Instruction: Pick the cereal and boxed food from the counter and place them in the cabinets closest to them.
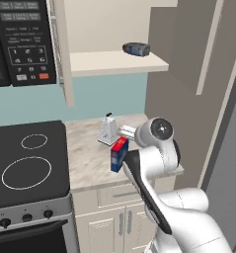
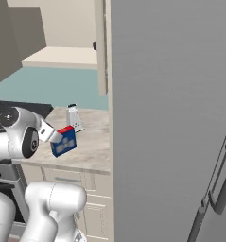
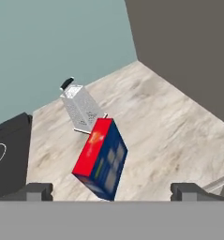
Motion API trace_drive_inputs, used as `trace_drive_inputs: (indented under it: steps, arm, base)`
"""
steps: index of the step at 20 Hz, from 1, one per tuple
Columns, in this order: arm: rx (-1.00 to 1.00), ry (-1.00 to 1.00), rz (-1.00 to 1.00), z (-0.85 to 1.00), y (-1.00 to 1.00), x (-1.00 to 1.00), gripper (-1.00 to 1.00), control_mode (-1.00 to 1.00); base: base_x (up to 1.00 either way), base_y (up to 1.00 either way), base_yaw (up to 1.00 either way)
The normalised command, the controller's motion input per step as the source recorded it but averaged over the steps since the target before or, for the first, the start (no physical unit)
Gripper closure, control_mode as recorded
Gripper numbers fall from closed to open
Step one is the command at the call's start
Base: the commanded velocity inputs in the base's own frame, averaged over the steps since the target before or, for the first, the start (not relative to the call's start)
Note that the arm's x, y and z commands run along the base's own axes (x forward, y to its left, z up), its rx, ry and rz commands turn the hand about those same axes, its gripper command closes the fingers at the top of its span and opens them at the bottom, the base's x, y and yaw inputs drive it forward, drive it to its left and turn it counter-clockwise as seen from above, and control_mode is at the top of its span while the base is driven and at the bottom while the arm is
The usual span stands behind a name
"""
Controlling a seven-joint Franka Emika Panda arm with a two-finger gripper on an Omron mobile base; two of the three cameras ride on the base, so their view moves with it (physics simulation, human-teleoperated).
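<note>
Gripper (image 3: 111,192) jaws stand wide apart, fingertips (image 3: 34,191) at the far left and right of the hand view with nothing between them; no contact with any object. Boxed food (image 3: 101,158) (dark blue sides, red top face) stands upright on the counter (image 3: 169,122), just ahead of the open fingers and roughly centred between them. Silver grater (image 3: 80,108) stands close behind the box, black handle on top; whether the two touch cannot be told. Left base view: the box (image 1: 119,154) sits near the counter's front edge (image 1: 90,168), partly hidden by the arm's wrist joint, grater (image 1: 108,130) behind it toward the wall. This view also shows the open wall cabinet (image 1: 117,63) above, with a dark rounded canister (image 1: 136,49) on its shelf, plus the black stove top (image 1: 25,163) and microwave panel (image 1: 25,42) to the left. Right base view gives the box's blue side panel (image 2: 64,142) with pale print, the grater (image 2: 73,117) and a tall grey refrigerator side (image 2: 171,118).
</note>
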Motion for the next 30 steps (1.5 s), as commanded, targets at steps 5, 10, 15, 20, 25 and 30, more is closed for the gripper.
trace_drive_inputs:
  steps: [5,10,15,20,25,30]
  arm:
    - [0.06,0.05,-0.08,-0.22,0.11,0.30,-1.00,-1.00]
    - [0.08,0.07,-0.06,-0.19,0.15,0.23,-1.00,-1.00]
    - [0.08,0.10,-0.02,-0.18,0.23,0.11,-1.00,-1.00]
    - [0.01,0.07,0.00,-0.03,0.08,0.03,-1.00,-1.00]
    - [0.00,0.09,0.00,0.00,0.00,0.19,-1.00,-1.00]
    - [0.00,0.18,0.00,0.00,0.00,0.23,-1.00,-1.00]
  base:
    - [0.00,0.00,0.00]
    - [0.00,0.00,0.00]
    - [0.00,0.00,0.00]
    - [0.00,0.00,0.00]
    - [0.00,0.00,0.00]
    - [0.00,0.00,0.00]
